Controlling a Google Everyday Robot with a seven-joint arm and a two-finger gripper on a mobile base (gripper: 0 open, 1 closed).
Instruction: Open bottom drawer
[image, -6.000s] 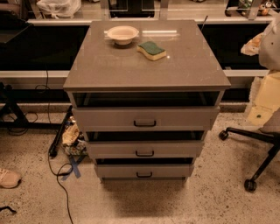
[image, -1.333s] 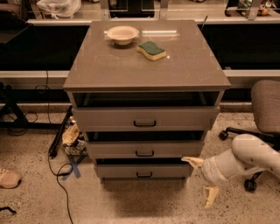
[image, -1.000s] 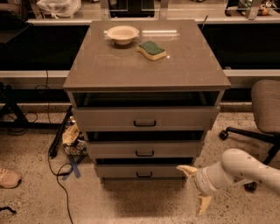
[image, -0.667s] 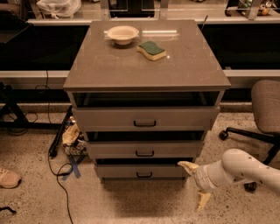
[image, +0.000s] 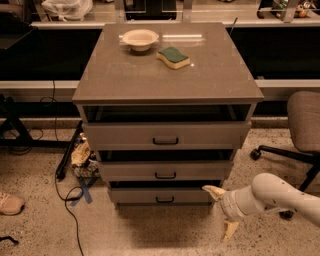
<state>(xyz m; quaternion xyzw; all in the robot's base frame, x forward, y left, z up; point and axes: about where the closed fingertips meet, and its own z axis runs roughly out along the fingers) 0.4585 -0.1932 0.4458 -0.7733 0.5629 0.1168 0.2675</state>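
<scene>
Camera view: arm reaches in low from the right, claw spread wide and holding nothing, just beside the bottom drawer. Bowl and sponge sit on the bench.

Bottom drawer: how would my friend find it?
Find the big grey cabinet with a bowl and sponge on top. Three drawers stack down its front; the bottom drawer is the lowest, nearest the floor, with the gripper open just to its right. It has the narrowest, shortest front of the three.
</scene>
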